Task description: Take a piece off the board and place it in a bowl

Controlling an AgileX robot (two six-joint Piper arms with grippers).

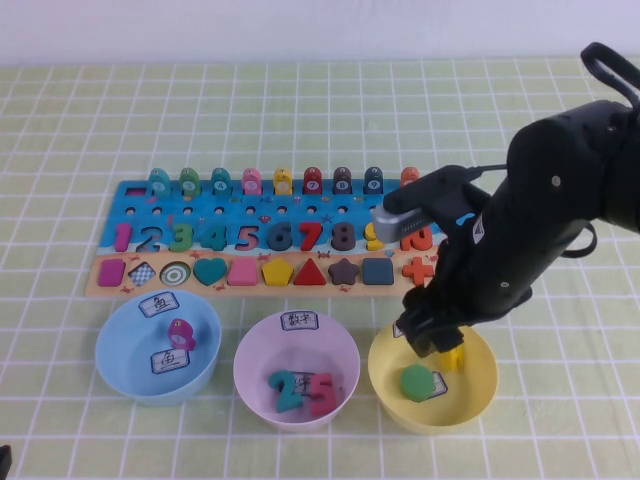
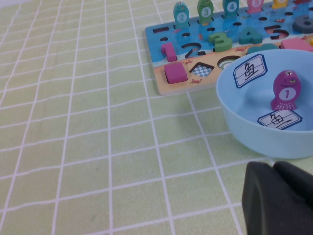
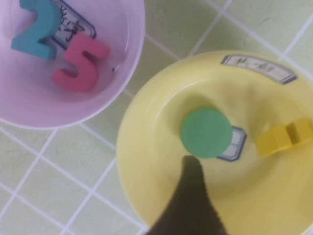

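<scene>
Hovering: right hand over bowl, piece inside (released, seemingly); left hand parked.

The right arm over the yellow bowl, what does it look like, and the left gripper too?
The right arm is bulky matte black with rounded housings, a grey camera block near the wrist, small blue markings and a thin black cable. The right gripper is black too. The left gripper, parked beside the light blue bowl, shows as rounded black plastic.

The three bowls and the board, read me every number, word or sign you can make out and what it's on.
"2" and "5": number pieces in the pink bowl.
"1": purple fish in the blue bowl.
"1" to "10": board.
"+": orange piece.
Bowl labels: handwritten, "鱼" on the blue, "数字" on the pink, the yellow one's unreadable.
Yellow bowl, under the right gripper: yellow piece, unmarked green disc.
Left gripper: no text.
</scene>
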